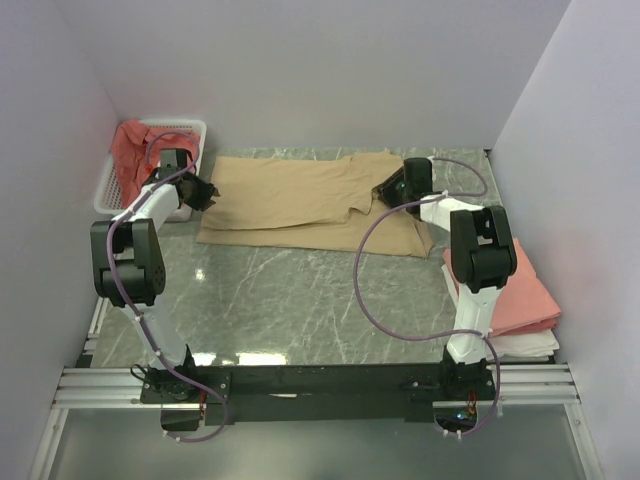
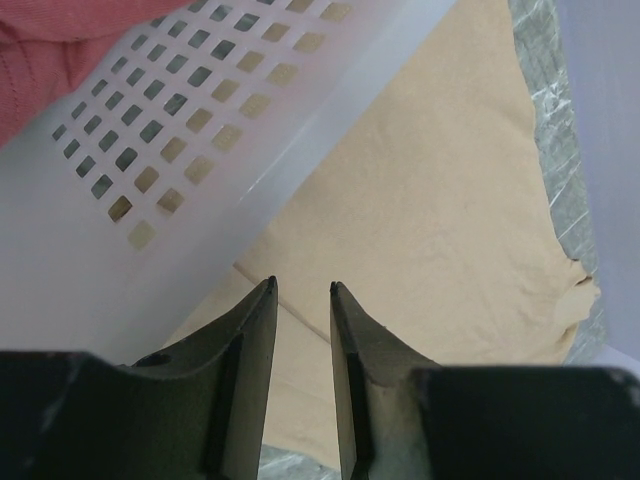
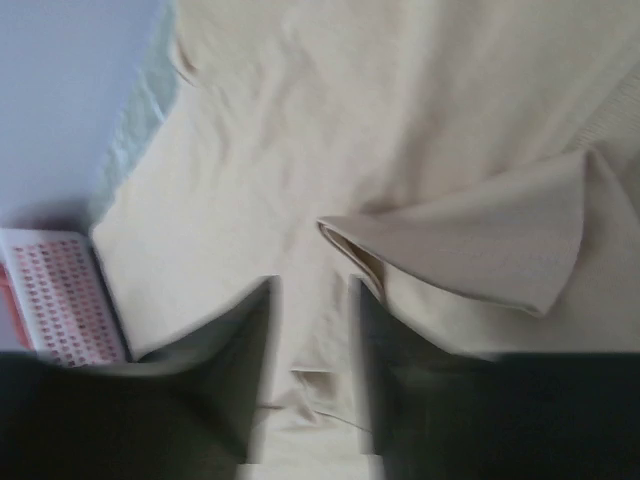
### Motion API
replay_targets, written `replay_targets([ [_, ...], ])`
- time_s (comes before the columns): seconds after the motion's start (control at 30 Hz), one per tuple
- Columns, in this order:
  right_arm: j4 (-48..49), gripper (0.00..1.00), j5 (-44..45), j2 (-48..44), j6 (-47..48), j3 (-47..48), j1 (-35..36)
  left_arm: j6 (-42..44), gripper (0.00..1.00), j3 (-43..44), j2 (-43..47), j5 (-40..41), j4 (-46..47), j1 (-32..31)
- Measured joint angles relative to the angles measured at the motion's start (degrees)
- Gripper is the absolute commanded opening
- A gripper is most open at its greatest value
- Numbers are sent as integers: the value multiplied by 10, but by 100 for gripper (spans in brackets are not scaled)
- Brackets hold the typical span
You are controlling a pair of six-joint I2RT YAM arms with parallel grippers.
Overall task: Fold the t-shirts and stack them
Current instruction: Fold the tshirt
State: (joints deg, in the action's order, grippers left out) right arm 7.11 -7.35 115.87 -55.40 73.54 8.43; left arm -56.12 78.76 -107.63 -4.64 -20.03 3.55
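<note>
A tan t-shirt (image 1: pixel 290 195) lies spread flat at the back of the table, folded in half lengthwise. My left gripper (image 1: pixel 205 193) hovers at the shirt's left edge, next to the basket. In the left wrist view its jaws (image 2: pixel 302 288) stand slightly apart with nothing between them, the tan shirt (image 2: pixel 440 200) below. My right gripper (image 1: pixel 388 188) is over the shirt's right part. In the blurred right wrist view (image 3: pixel 315 285) its jaws are apart above the cloth, beside a folded flap (image 3: pixel 470 250).
A white perforated basket (image 1: pixel 112 185) holding a red shirt (image 1: pixel 135 150) stands at the back left; it fills the upper left of the left wrist view (image 2: pixel 200 130). A stack of folded pink and white shirts (image 1: pixel 520 300) lies at the right edge. Walls close in on three sides.
</note>
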Motion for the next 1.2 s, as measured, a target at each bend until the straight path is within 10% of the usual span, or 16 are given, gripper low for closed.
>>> replay_targets([
  [0.17,-18,62,-1,5,37,46,0,4,33,0,0,1,-1,-1],
  [0.47,-69,32,30,-37,106,28,4,10,33,0,0,9,-9,-1],
  [1.2,-136,26,110,-43,191,-5,170,3,33,-61,55,50,-23,-13],
])
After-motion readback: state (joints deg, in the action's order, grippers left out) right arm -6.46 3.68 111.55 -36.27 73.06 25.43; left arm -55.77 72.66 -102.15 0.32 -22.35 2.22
